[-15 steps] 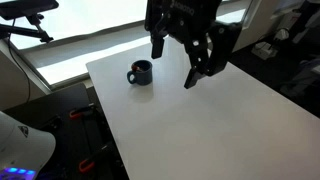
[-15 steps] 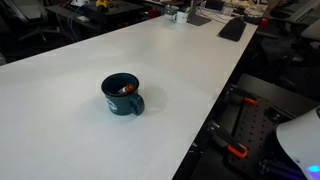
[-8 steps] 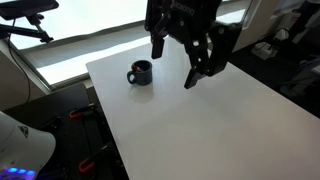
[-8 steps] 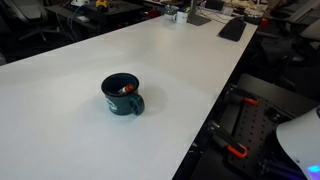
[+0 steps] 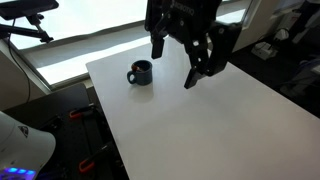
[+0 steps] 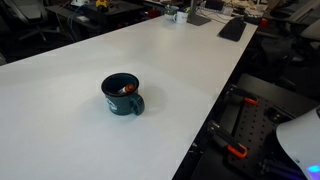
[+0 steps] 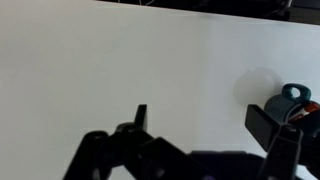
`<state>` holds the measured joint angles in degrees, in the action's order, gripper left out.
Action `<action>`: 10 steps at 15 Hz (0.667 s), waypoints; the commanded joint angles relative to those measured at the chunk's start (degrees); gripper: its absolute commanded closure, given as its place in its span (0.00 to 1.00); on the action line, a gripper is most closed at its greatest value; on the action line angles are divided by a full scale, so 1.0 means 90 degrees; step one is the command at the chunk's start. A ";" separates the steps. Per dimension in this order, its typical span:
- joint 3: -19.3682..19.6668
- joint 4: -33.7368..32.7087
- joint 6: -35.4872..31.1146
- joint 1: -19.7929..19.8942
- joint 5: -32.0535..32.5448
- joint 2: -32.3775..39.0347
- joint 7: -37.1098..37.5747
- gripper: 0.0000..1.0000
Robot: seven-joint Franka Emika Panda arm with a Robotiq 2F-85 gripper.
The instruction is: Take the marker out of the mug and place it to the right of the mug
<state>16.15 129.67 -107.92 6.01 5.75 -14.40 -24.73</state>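
Nothing has moved: the pincer (image 5: 175, 62) still hovers, spread wide and empty.
The thin red marker (image 6: 126, 89) stays inside the dark navy handled mug (image 5: 140, 72), at the pincer's 9 o'clock. Extraction hasn't begun.

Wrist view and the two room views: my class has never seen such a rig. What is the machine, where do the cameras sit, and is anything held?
It is a robot arm ending in a two-fingered gripper, open above the white table, holding nothing. Two cameras stand away from the robot; the third rides on its wrist and looks down past the fingers. On the table stands a dark mug, apart from the gripper, with a red marker inside.
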 commanded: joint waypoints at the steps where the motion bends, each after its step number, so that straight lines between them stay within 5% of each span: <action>1: -0.0121 0.0004 -0.0088 0.0104 -0.0063 0.0039 -0.0005 0.00; 10: -0.0613 0.0165 -0.0435 -0.0148 -0.0303 0.0328 0.0130 0.00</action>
<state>12.31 130.57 -110.01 5.47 4.61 -12.32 -24.52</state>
